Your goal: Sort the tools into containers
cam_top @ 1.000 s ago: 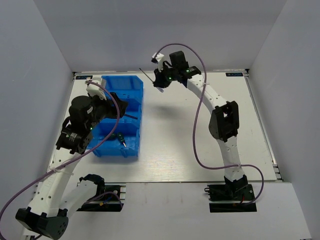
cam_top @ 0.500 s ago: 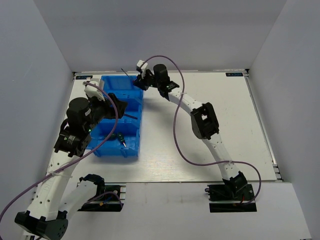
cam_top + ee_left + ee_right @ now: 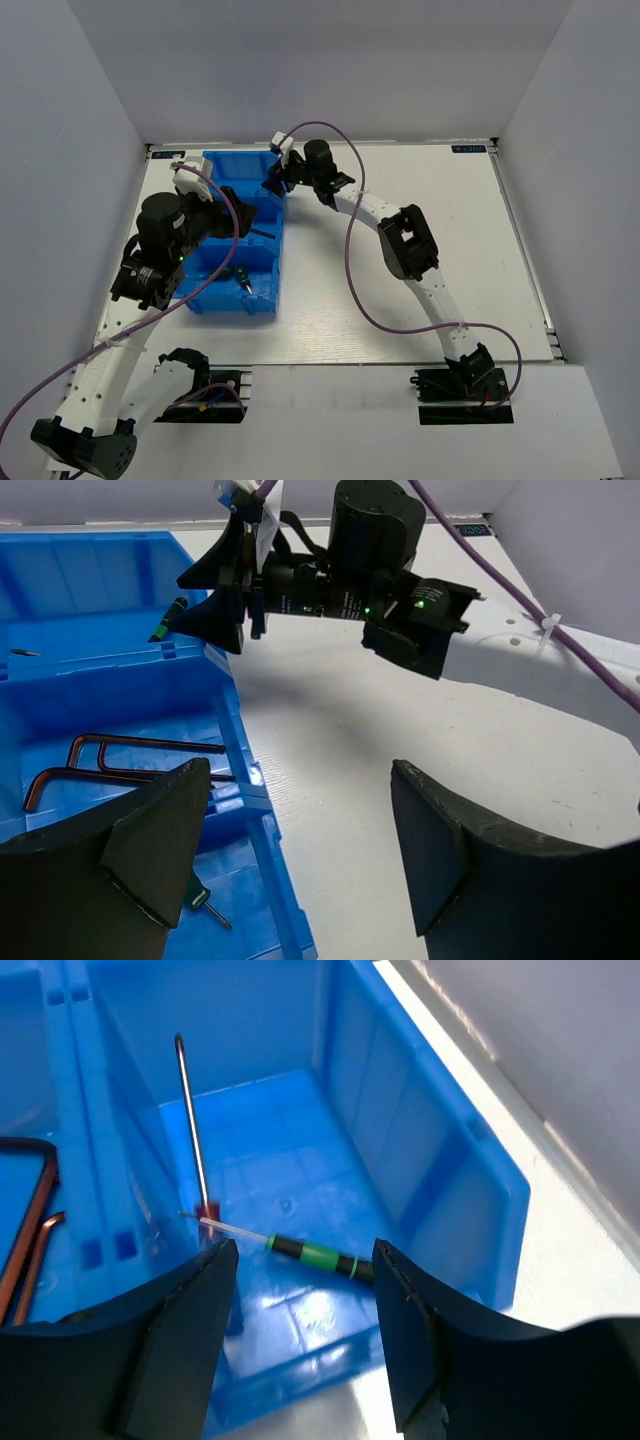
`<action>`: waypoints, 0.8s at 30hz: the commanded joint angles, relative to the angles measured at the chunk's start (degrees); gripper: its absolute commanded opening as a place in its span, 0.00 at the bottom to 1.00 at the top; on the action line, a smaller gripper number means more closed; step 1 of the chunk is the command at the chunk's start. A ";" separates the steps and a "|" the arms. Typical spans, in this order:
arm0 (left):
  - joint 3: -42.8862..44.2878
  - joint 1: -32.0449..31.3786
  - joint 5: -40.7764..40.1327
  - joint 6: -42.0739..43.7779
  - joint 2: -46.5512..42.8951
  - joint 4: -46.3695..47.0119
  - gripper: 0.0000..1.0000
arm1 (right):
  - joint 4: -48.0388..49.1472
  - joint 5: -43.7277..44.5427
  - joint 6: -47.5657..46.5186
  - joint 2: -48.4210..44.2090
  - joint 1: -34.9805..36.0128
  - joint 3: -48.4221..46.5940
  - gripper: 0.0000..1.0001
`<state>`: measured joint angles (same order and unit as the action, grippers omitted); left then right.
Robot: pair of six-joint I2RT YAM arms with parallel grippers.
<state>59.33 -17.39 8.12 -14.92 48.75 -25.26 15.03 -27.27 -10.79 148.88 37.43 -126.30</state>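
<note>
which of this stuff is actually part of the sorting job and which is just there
Part of the job:
- blue bins
- hex keys
- green-handled screwdriver
- dark green-banded screwdriver
- thin long-shafted screwdriver

Just there:
- purple cables
- white table

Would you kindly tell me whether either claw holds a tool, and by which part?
Nothing is held. The right claw stands open over the far bin, a screwdriver lying loose below; the left claw is open and empty too.
</note>
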 commanded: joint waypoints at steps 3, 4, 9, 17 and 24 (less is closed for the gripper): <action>0.00 -0.28 3.31 -0.02 -0.41 0.82 0.83 | -0.24 2.82 1.64 -15.17 -1.92 6.32 0.66; 0.00 -0.28 4.09 -0.02 -0.41 0.82 0.83 | -5.05 3.70 1.38 -17.81 -2.01 6.59 0.66; 0.00 -0.28 11.38 1.03 2.74 0.82 0.87 | -41.99 16.34 -4.49 -24.50 -4.99 0.00 0.85; 1.05 -1.33 21.06 4.19 11.98 2.22 1.00 | -63.63 26.19 -6.52 -45.24 -10.62 23.61 0.90; 2.19 -4.14 20.98 4.72 18.57 4.51 1.00 | -61.27 35.69 -6.53 -64.38 -14.66 48.31 0.90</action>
<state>59.68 -19.99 27.38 -11.35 66.00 -23.24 -44.42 1.69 -16.99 91.64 23.59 -83.13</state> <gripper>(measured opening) 0.995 0.900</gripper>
